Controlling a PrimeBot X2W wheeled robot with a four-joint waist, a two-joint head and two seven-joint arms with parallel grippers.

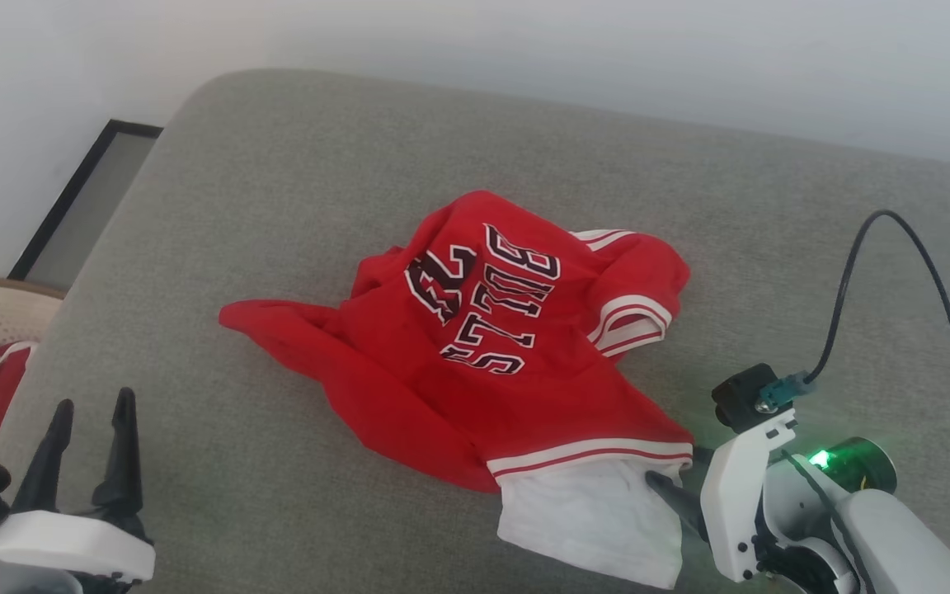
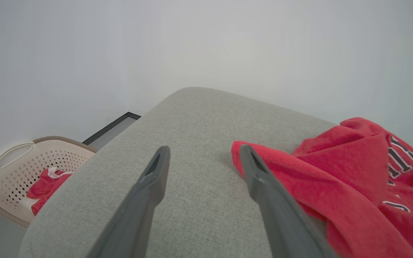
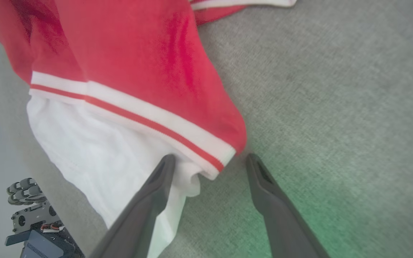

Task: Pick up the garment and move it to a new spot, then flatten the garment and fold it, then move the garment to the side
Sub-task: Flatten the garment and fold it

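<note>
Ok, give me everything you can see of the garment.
The garment is a bright red soft jersey with dark, white-edged lettering, white-and-red striped trim and a white lining showing past the near hem. It lies crumpled and unfolded on the grey cushion. The open right gripper straddles its near hem corner; contact is unclear.

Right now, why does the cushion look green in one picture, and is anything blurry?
Head view: a green lamp glows on the right arm, tinting the cushion beside it. Right wrist view: that green spills over the cushion by the open right pincer; the garment looks smeared, a bit blurry. Left wrist view: even soft light, sharp, no glare.
</note>
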